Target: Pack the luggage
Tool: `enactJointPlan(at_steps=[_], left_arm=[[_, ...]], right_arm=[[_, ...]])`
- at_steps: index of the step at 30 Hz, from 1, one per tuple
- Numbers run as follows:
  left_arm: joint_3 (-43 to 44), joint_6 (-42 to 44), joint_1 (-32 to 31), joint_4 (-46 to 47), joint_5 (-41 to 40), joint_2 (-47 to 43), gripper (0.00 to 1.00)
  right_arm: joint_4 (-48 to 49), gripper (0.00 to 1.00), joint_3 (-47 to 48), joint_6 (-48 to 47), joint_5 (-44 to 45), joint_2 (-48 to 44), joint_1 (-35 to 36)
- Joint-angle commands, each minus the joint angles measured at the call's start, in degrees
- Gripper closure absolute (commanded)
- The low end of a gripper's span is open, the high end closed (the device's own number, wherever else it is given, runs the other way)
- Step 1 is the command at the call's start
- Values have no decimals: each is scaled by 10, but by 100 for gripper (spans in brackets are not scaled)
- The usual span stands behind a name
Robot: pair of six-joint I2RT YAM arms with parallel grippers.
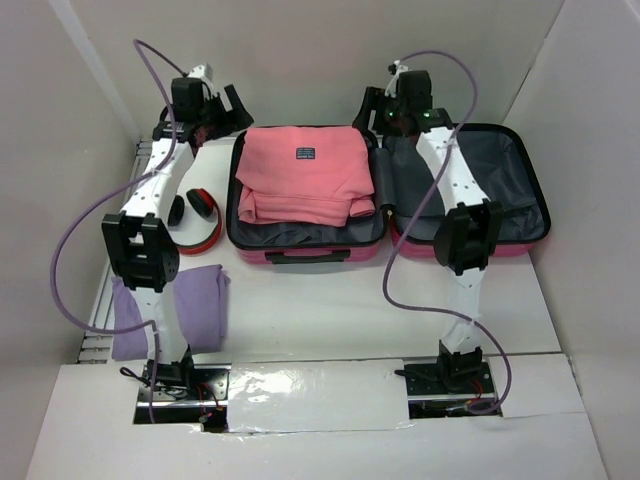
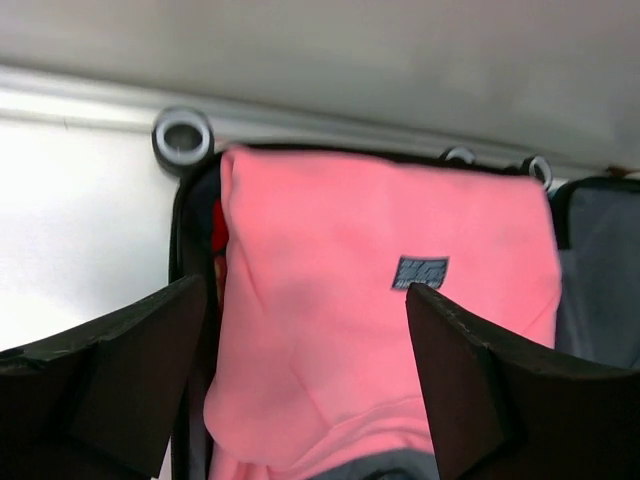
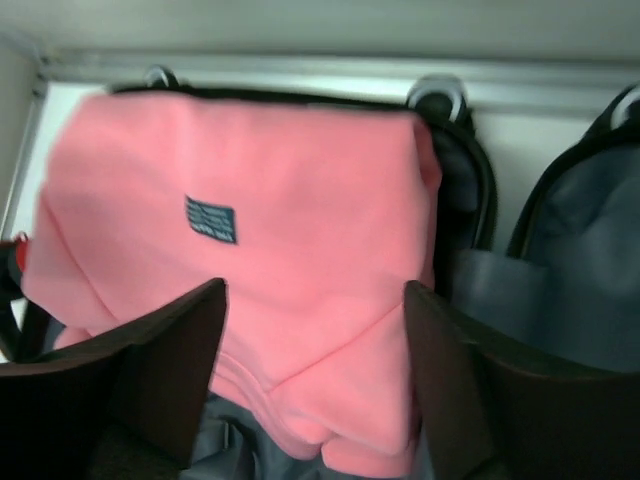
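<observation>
The luggage (image 1: 510, 185) lies open flat at the far middle of the table. A folded pink garment (image 1: 300, 170) fills its left half, and grey lining shows in the right. My left gripper (image 2: 308, 290) hangs spread at the case's far left corner. My right gripper (image 3: 315, 292), likewise spread, hangs above the hinge. Red headphones (image 1: 200, 215) and a purple cloth (image 1: 205, 300) lie to the left.

No text can be read. A small dark patch (image 1: 305, 153) on the pink sweater (image 1: 300, 185), in the left half of the luggage (image 1: 365, 250), bears pale lettering, too blurred to make out.
</observation>
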Motion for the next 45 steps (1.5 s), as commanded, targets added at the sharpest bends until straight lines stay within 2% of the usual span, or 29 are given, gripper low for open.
enactJointPlan(at_steps=[1,4,5,8,10,12,14,19,21,25,28,29,30,33,34,35,36,37,39,41,43,45], left_arm=[[19,27,-8,68,-27,-37,7],[39,27,-30,74,-57,6,14],[47,27,-36,74,-70,21,22],[61,27,-56,80,-122,73,39],[61,14,-63,90,-143,106,57],[61,-7,-63,85,-162,130,63],[61,-25,-63,72,-167,163,75],[11,-62,-57,56,-179,195,80],[4,-67,-57,56,-179,209,79],[10,-78,-45,49,-138,236,73],[10,-53,-45,54,-111,216,59],[10,-44,-45,54,-104,204,47],[10,-34,-45,59,-95,173,39],[10,1,-45,59,-62,117,26],[10,7,-45,59,-47,73,19],[15,18,-45,59,-39,49,14],[2,29,-45,67,-25,-3,10],[2,35,-45,67,-25,-33,8],[-36,40,-39,78,-18,-96,5],[-67,47,-34,78,-36,-159,3],[-136,52,-34,40,-80,-255,1],[-193,25,-5,2,-147,-348,1]], right_arm=[[46,25,4,-24,45,-55,14],[64,43,9,-40,45,-15,29],[76,56,9,-45,53,-4,39],[93,64,15,-51,70,45,54],[105,68,15,-57,91,70,63],[110,70,21,-57,109,104,68],[115,74,12,-51,132,120,68],[156,79,-56,-10,125,134,40],[173,79,-92,-5,114,134,32],[185,79,-99,-5,108,147,27],[150,77,-71,-12,88,143,33],[150,76,-71,-12,88,132,33],[150,75,-66,-21,88,118,39],[136,67,-60,-39,79,49,52],[130,58,-49,-39,79,14,53],[123,53,-42,-39,72,-3,59],[112,44,-35,-45,50,-39,64],[112,36,-35,-45,49,-59,64],[133,13,-55,-45,24,-105,70],[156,0,-117,-39,1,-173,77],[156,0,-149,-29,-23,-208,83],[141,0,-200,-13,-29,-256,116]])
